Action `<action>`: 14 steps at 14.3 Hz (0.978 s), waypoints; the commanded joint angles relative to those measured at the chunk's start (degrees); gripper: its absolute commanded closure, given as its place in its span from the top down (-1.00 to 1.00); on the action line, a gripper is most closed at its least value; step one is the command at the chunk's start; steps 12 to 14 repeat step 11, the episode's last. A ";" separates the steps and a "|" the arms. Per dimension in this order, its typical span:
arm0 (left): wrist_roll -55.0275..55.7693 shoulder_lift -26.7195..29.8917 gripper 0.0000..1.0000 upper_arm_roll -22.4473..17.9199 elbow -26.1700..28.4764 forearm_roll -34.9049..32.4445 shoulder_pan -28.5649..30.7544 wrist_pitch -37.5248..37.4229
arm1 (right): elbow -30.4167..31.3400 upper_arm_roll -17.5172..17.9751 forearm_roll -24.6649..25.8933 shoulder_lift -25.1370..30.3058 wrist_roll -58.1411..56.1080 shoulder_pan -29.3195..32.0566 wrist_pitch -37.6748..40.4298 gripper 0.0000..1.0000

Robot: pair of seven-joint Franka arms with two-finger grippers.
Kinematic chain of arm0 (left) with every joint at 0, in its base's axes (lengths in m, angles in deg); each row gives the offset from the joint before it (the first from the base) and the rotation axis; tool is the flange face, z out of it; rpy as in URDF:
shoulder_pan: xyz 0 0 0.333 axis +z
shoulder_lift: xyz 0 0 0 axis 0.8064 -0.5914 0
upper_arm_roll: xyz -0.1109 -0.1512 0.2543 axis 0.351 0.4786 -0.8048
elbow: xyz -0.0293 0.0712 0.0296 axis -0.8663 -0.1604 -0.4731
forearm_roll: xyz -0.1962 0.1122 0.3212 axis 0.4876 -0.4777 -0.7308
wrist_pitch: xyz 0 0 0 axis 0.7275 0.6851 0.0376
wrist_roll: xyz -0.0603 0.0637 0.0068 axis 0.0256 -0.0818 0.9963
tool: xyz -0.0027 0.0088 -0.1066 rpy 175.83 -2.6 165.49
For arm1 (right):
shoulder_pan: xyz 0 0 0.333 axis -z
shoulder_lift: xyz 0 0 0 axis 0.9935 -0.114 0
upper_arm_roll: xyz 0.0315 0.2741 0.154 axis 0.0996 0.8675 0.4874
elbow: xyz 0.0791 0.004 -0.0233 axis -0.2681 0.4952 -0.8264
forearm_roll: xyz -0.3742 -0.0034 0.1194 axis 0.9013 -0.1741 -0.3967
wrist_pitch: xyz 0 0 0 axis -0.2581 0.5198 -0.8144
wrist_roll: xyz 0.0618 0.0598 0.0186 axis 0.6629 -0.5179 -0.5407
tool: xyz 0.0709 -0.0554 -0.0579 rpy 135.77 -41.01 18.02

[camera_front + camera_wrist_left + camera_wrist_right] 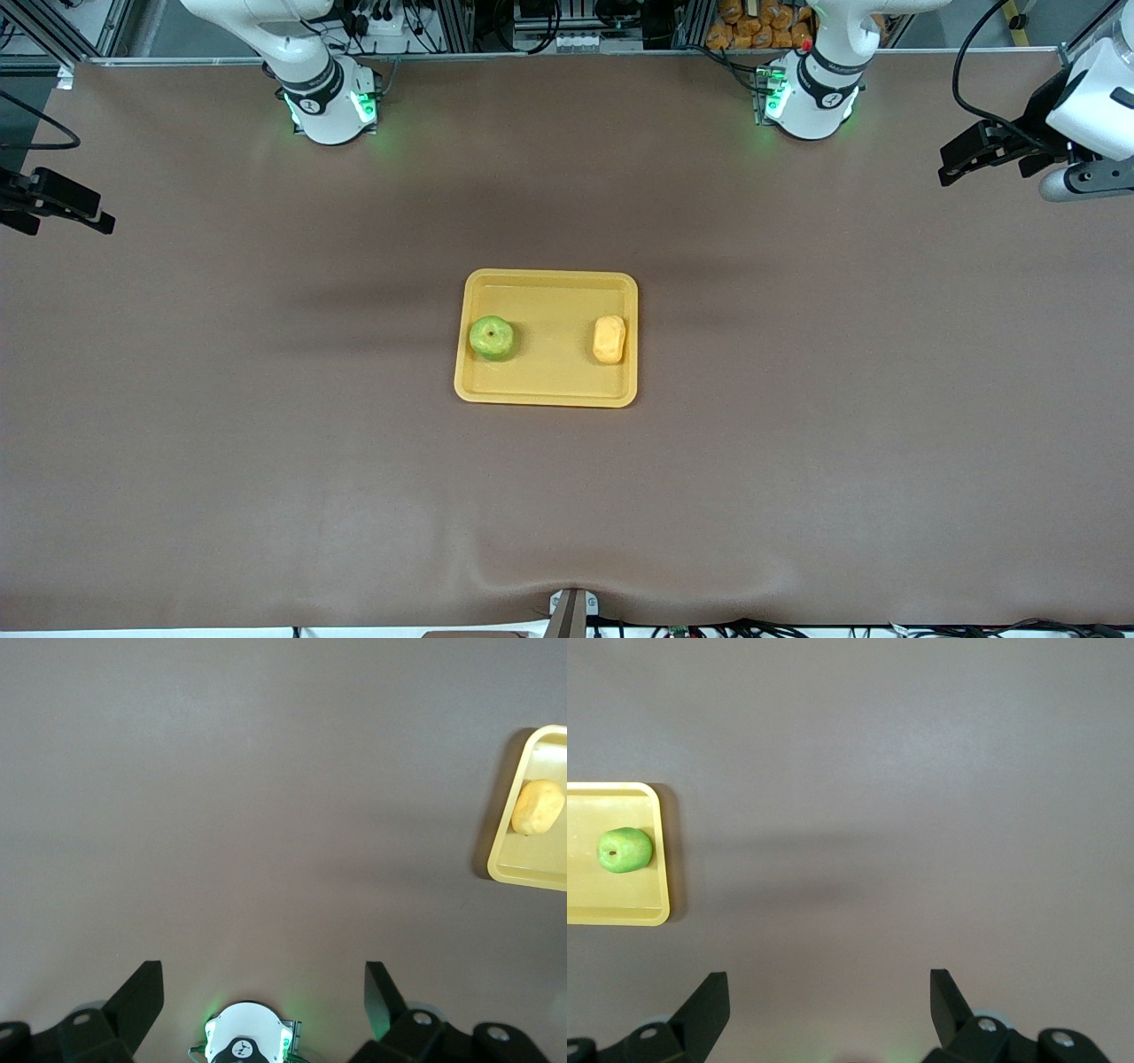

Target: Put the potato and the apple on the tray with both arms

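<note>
You're looking straight down on the brown table (904,771) from the right wrist camera. The right gripper (829,1010) hangs over bare table, both black fingers (704,1005) spread wide with nothing between them. The yellow tray (656,904) shows partly at the frame edge, well apart from the gripper. The green apple (625,850) sits on the tray, stem dimple up, close to the tray's rim.

White arms (314,66), black joint bands (bases green-lit), black jaws
</note>
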 commanded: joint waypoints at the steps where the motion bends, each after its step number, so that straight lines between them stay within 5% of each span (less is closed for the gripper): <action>1: -0.45 0.05 1.00 -0.28 -0.01 0.35 -0.05 -0.21 | -0.47 0.69 0.71 -0.18 -0.41 1.11 0.05 1.00; 14: -0.10 -0.57 1.00 -0.28 -2.73 0.00 0.04 -0.38 | -0.91 0.69 0.71 -0.27 -0.23 1.20 -0.21 1.00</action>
